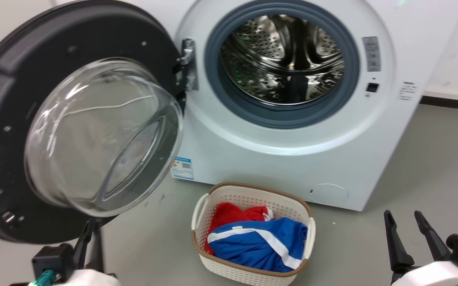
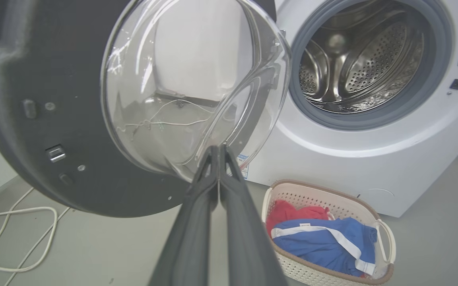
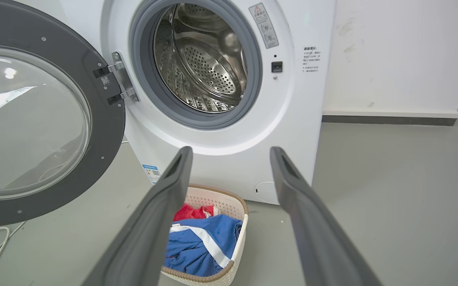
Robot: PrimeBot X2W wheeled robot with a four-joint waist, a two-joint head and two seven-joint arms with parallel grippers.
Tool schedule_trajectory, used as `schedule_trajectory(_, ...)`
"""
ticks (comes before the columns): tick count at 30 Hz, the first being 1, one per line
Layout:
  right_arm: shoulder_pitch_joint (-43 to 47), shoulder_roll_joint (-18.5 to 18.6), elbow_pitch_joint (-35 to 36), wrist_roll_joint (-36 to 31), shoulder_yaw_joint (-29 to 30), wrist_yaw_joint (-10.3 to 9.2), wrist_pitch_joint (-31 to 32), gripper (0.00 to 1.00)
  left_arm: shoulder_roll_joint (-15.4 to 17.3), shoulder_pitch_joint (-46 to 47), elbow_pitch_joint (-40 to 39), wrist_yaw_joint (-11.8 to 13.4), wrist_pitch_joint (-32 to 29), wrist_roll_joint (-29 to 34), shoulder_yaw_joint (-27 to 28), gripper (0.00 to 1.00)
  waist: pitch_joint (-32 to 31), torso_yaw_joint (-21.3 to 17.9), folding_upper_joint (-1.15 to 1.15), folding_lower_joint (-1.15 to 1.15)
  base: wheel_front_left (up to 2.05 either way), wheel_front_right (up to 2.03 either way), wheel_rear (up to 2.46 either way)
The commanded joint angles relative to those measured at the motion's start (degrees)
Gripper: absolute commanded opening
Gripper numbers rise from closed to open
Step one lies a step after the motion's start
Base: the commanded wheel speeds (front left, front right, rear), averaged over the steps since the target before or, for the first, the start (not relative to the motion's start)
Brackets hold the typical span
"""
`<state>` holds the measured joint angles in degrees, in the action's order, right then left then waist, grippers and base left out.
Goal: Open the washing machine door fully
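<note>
The washing machine door (image 1: 22, 119) stands swung wide to the left on its hinge (image 1: 188, 63), its black inner rim and bulging glass bowl (image 1: 101, 139) facing me. Behind it the steel drum (image 1: 282, 59) lies exposed. My left gripper (image 1: 92, 222) is shut, its tips just below the glass bowl's lower edge; in the left wrist view the left gripper (image 2: 218, 147) has its tips against the door's (image 2: 54, 79) glass. Whether they touch is unclear. My right gripper (image 1: 404, 214) is open at the lower right, holding nothing; in the right wrist view the right gripper (image 3: 231, 150) points at the washer front.
A white laundry basket (image 1: 253, 194) with red and blue clothes sits on the grey floor before the washer. A white cable (image 2: 18, 238) lies looped on the floor under the door. A wall with a dark skirting (image 3: 388, 119) runs to the right.
</note>
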<state>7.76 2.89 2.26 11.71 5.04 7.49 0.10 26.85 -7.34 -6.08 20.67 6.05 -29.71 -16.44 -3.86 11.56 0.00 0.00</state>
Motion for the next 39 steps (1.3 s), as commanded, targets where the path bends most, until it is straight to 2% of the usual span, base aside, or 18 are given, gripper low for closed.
schedule_trajectory(1,0.63,-0.04,0.37,-0.21,-0.20,0.01,0.25,1.00,-0.12,1.44,0.17,-0.41,-0.18,0.72,-0.69,1.00,-0.28,-1.98,0.00,0.00,0.00,0.00,0.00)
schedule_trajectory(11,-0.50,-0.04,1.70,-2.86,-0.62,0.01,1.84,1.00,-1.60,7.77,5.24,-3.52,0.13,2.60,-4.97,1.00,-0.04,-9.88,0.00,0.00,0.00,0.00,0.00)
schedule_trajectory(20,-1.52,-0.05,2.44,-4.93,-1.61,0.01,3.53,1.00,-2.73,8.89,9.44,-4.19,1.41,2.32,-6.07,1.00,0.52,-15.17,0.00,0.00,0.00,0.00,0.00)
schedule_trajectory(39,-2.35,-0.05,1.88,-4.88,-1.82,0.01,3.16,1.00,-3.02,9.51,10.74,-4.46,2.36,1.27,-6.19,1.00,1.08,-15.38,0.00,0.00,0.00,0.00,0.00)
